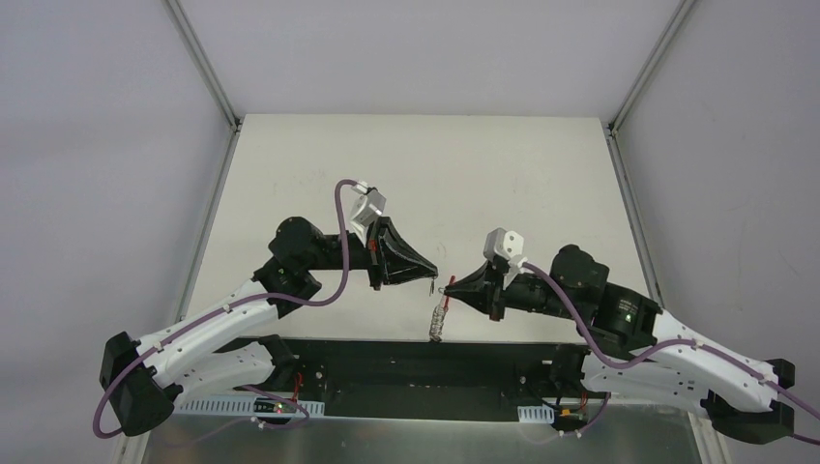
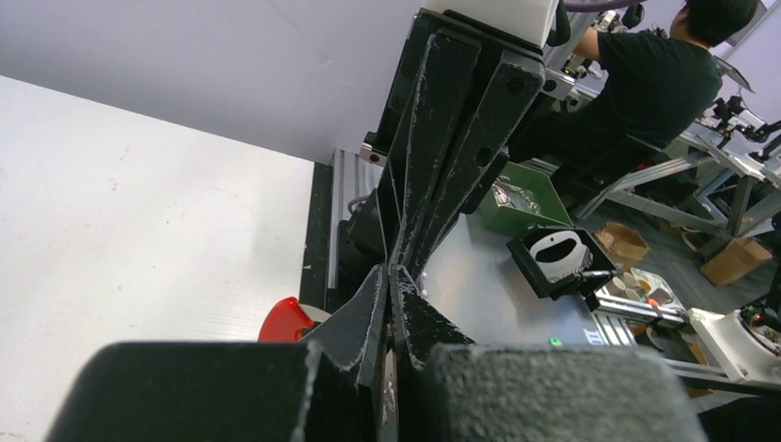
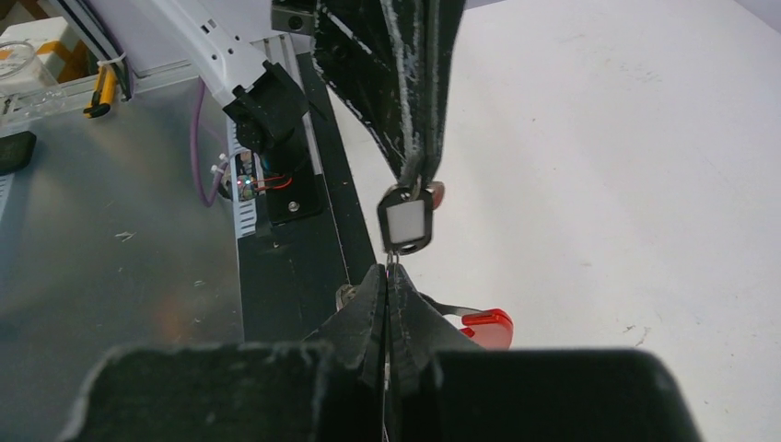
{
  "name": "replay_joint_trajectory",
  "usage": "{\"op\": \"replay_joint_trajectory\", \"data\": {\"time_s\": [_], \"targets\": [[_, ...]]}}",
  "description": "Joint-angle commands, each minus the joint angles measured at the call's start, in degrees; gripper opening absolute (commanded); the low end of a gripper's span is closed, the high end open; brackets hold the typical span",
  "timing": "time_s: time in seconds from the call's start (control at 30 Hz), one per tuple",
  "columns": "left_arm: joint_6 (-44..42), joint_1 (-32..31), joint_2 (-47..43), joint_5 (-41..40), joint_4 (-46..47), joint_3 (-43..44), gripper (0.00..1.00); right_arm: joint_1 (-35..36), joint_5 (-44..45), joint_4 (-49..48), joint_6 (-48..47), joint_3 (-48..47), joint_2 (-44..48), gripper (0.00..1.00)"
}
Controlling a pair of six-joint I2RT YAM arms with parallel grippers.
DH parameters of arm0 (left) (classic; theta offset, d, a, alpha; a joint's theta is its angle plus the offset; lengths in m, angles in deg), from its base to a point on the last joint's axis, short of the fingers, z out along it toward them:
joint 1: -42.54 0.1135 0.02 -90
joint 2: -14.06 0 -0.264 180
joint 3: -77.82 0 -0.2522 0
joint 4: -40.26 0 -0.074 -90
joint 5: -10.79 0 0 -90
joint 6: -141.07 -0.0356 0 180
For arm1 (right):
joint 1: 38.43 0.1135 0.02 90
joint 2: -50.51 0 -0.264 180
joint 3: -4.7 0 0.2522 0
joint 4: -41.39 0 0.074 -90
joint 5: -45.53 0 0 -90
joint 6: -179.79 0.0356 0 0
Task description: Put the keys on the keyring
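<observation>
Left pincer (image 1: 434, 277), right pincer (image 1: 452, 284) tip to tip, keyring (image 1: 440, 321) dangling beneath

No legible text, brand, number or sign in any of the three views. Pale panel on key (image 3: 405, 222) head blank.
</observation>
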Motion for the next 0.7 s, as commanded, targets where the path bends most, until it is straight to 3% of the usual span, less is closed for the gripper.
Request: {"op": "replay_joint_trajectory", "data": {"time_s": [0.0, 0.33, 0.67], "targets": [[0.55, 0.12, -0.45, 4.69, 4.62, 0.10, 0.00, 0.75, -4.87, -2.53, -0.85, -4.39, -0.78, 0.00], [2.99, 0.19, 0.05, 10.89, 11.07, -0.36, 0.00, 0.74, -13.90, -3.73, 2.50, -6.35, -1.66, 0.00], [3.74, -0.56, -1.04, 14.19, 17.94, -1.75, 0.00, 0.78, -16.25, -9.78, 7.17, -5.58, -1.52, 0.00]]}}
